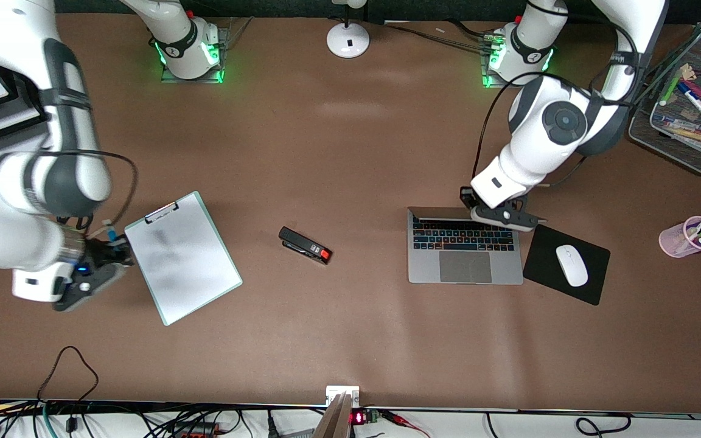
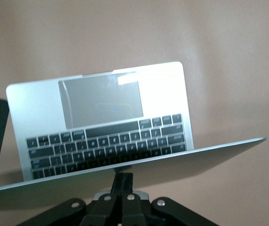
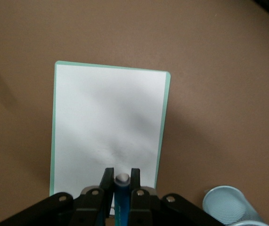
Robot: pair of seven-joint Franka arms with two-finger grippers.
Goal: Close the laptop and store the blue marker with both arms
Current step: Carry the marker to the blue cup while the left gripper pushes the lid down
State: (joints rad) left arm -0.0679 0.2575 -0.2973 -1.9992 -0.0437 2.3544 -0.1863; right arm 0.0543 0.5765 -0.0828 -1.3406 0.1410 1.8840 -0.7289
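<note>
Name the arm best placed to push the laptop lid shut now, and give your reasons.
Left. The left hand, fingers shut, sits right at the laptop lid's top edge, the lid already tilting over the keyboard. The right hand is at the clipboard, shut on the blue marker.

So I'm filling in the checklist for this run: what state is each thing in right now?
laptop: open, lid partly lowered
blue marker: clamped in the right end effector
left end effector: shut, at the laptop lid's edge
right end effector: shut on the blue marker, over the clipboard's edge
clipboard: flat on the table
stapler: closed, lying flat
pink cup: upright, holding markers
</note>
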